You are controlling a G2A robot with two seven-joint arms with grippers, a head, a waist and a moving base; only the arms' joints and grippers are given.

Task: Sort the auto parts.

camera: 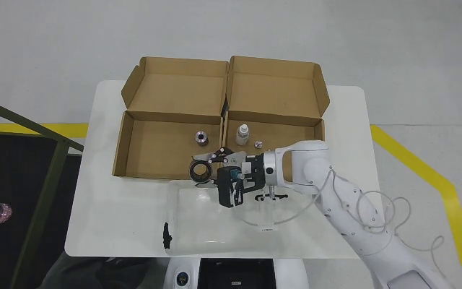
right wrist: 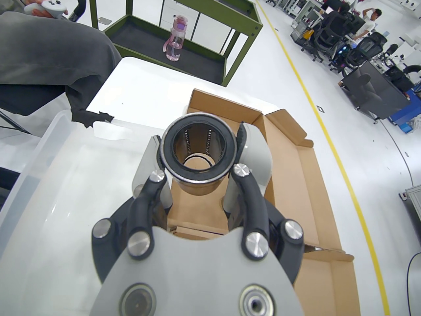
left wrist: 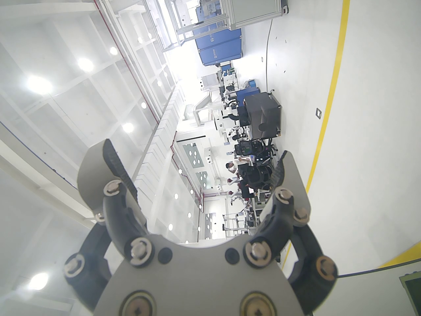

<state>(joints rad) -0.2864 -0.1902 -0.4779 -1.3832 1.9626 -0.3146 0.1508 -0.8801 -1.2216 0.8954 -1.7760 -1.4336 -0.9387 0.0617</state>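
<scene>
Bearing, a metal sleeve with a black end ring, sits clamped in my right end effector over the near edge of the left cardboard box on the table, close to the neighbouring box; my left end effector has its fingers apart, facing the room.

Covered or too small

The fingers of the right gripper covered the sides of the ring part. The arm hid part of the clear bin. The boxed metal piece and white piece were too small to identify.
</scene>
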